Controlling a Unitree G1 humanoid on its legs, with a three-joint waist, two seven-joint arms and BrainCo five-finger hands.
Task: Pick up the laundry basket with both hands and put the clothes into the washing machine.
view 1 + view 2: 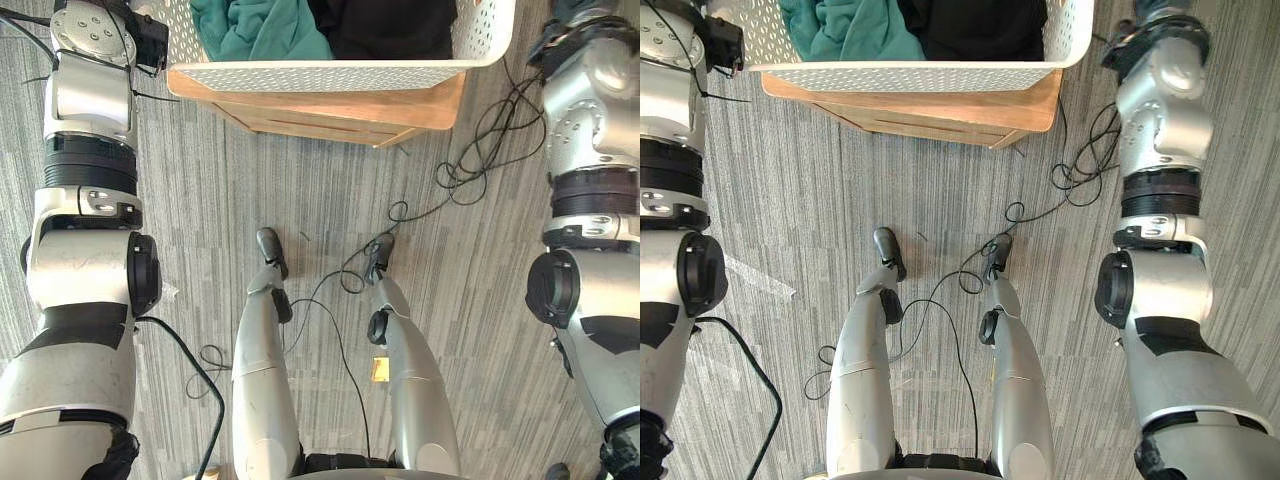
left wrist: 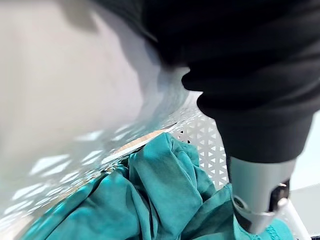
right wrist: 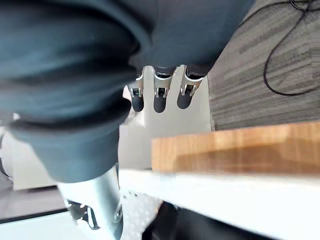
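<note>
A white perforated laundry basket (image 1: 330, 75) stands on a low wooden table (image 1: 340, 108) straight ahead. Inside lie a teal garment (image 1: 262, 30) on the left and a black garment (image 1: 390, 25) on the right. My left hand (image 2: 260, 195) is at the basket's left end: its thumb reaches inside the wall (image 2: 205, 135) over the teal garment (image 2: 150, 200), and the wall runs between thumb and palm. My right hand (image 3: 160, 95) is at the right end, thumb (image 3: 95, 200) inside over the rim (image 3: 225, 190), open fingers outside beside the table's edge (image 3: 235, 150).
Grey striped carpet (image 1: 200, 200) spreads between me and the table. A small yellow scrap (image 1: 381, 371) lies on the carpet near me. The wooden table juts out past the basket's front.
</note>
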